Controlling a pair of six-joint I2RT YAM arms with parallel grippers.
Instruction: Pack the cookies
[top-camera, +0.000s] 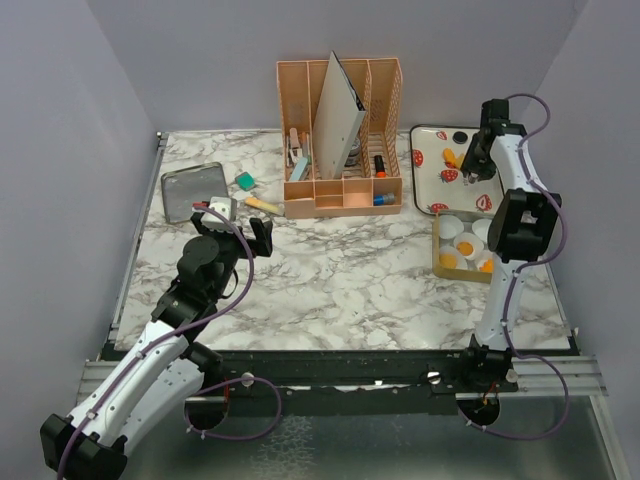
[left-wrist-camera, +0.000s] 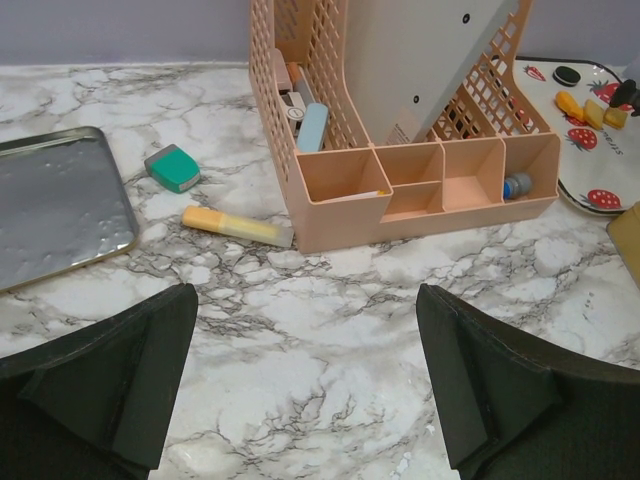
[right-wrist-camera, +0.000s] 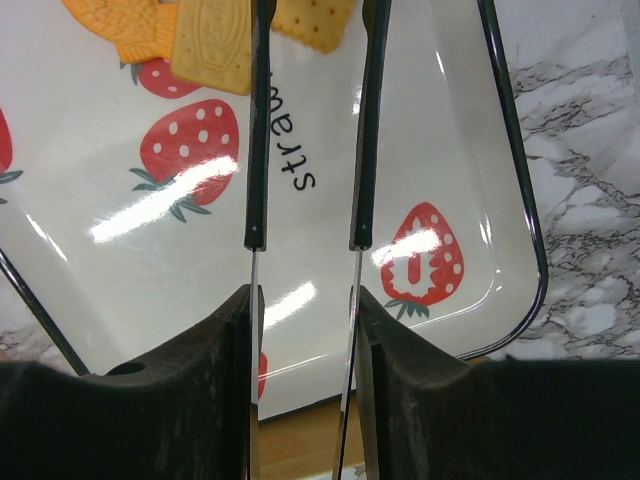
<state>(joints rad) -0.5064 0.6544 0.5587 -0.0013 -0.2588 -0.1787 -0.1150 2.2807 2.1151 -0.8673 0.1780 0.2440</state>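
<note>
Several orange-yellow cookies (top-camera: 450, 157) lie on a white strawberry-print plate (top-camera: 425, 170) at the back right; they also show in the left wrist view (left-wrist-camera: 590, 108). More cookies (top-camera: 465, 247) sit in white paper cups in a tan box (top-camera: 437, 243). My right gripper (top-camera: 478, 165) is over the plate, shut on metal tongs (right-wrist-camera: 257, 150). The tongs' black-tipped arms stand apart and reach to the cookies (right-wrist-camera: 210, 40); a square one (right-wrist-camera: 315, 20) lies between them, and the tips run out of view. My left gripper (top-camera: 262, 235) is open and empty over the table's left middle.
A peach desk organizer (top-camera: 340, 140) with a grey folder stands at the back centre. A metal tray (top-camera: 193, 190), a teal eraser (top-camera: 244, 181) and a yellow highlighter (top-camera: 262, 204) lie to its left. A black round piece (left-wrist-camera: 567, 75) sits on the plate.
</note>
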